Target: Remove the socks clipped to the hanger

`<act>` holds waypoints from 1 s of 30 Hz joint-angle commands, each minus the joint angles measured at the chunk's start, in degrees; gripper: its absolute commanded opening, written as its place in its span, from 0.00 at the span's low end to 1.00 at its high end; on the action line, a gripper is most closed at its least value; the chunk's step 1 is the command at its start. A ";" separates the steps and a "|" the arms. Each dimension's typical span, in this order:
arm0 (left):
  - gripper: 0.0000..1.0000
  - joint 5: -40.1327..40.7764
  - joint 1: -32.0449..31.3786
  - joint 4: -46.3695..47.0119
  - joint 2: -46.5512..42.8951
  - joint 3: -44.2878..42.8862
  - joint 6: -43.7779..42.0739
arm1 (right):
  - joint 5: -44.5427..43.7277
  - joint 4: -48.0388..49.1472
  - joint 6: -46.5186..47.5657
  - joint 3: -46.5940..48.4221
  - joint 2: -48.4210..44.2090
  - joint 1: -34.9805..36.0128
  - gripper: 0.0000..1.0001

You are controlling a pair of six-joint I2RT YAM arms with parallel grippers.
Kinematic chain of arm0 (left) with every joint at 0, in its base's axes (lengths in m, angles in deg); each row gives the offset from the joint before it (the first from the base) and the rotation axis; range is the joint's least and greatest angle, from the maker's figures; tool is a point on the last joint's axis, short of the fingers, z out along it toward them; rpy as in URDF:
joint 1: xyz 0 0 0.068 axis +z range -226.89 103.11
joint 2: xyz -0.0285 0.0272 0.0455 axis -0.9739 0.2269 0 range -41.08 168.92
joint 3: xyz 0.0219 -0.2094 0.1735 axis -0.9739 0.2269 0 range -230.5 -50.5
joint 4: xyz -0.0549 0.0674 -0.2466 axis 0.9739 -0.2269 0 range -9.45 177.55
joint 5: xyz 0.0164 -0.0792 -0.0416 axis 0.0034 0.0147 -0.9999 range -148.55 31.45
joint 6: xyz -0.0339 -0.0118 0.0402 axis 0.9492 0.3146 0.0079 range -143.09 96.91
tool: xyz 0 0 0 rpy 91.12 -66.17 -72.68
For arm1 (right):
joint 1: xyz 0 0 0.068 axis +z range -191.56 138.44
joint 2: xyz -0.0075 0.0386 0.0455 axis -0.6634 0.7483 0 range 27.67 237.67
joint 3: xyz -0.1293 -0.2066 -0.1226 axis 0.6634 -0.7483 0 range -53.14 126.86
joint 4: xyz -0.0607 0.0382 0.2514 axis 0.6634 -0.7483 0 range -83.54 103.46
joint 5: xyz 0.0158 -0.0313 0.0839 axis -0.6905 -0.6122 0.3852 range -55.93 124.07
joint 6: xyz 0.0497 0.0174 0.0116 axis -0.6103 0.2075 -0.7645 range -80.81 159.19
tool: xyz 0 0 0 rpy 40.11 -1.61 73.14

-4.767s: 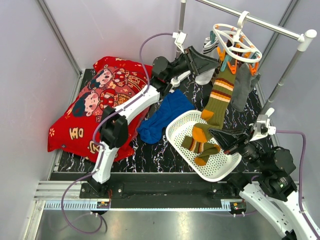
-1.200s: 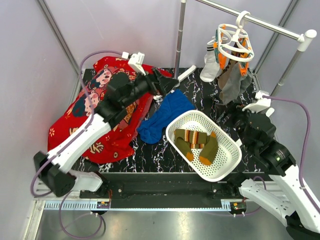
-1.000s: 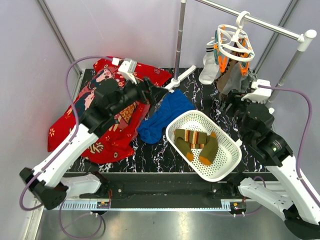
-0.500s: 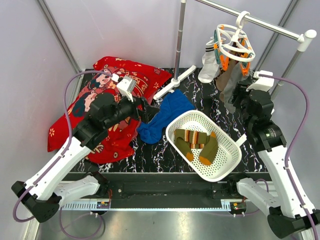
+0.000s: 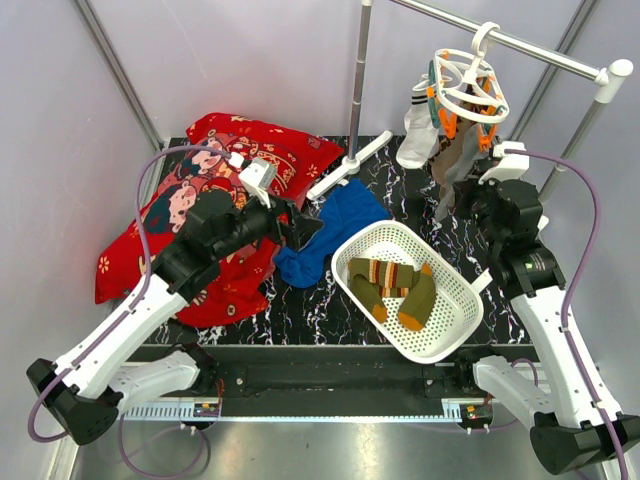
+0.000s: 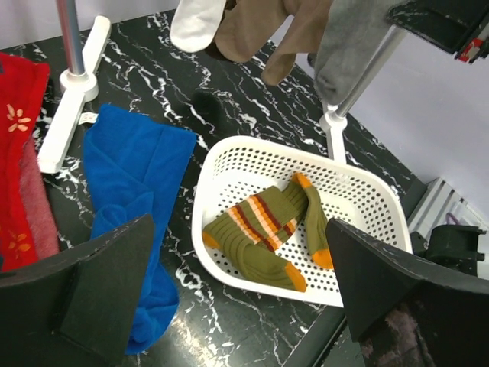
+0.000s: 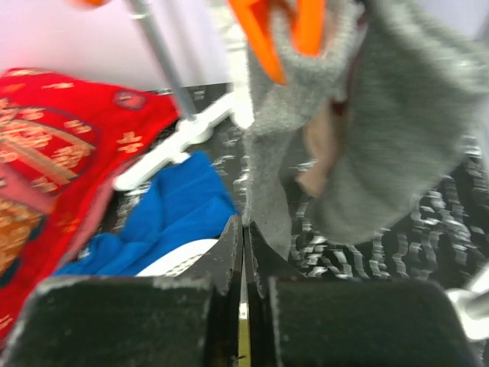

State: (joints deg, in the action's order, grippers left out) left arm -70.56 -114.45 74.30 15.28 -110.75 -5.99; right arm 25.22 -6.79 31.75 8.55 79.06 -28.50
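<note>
The white round hanger [image 5: 467,88] hangs by its hook from the rail at the back right, with orange pegs [image 7: 286,30]. A white sock [image 5: 417,125], brown socks [image 6: 260,30] and a grey sock [image 7: 397,130] are clipped to it. Two olive-green socks with orange toes [image 5: 390,285] lie in the white basket [image 5: 448,345]. My right gripper [image 5: 468,195] is raised just below the hanger, and its jaws are shut with the tips [image 7: 243,223] against the grey sock's edge. My left gripper [image 5: 300,230] is wide open and empty above the blue cloth [image 5: 325,235].
A red printed cushion [image 5: 190,215] lies at the left. The rack's upright pole [image 5: 357,75] and white foot [image 6: 72,84] stand at the back centre. A second rack post [image 5: 575,140] is at the right. The floor is black marble [image 6: 153,92].
The olive socks have left the hanger and lie in the basket. My right arm has moved to the hanging socks. My left arm has pulled back and to the left.
</note>
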 commanded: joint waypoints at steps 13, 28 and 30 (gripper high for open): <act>0.99 -4.00 -13.14 18.26 23.52 -20.07 -2.68 | 25.00 7.32 -20.50 3.96 -3.76 -0.14 0.00; 0.91 -2.76 -16.05 22.49 33.99 -25.27 -5.94 | 31.16 14.71 -30.44 0.98 -5.43 -0.14 0.00; 0.75 -2.58 -16.23 22.31 34.43 -25.88 -6.38 | 31.69 14.98 -31.58 0.54 -5.60 -0.14 0.00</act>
State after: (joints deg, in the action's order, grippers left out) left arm -73.16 -129.70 92.22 48.96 -133.42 -10.40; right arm 54.80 4.47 3.23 9.67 74.28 -28.50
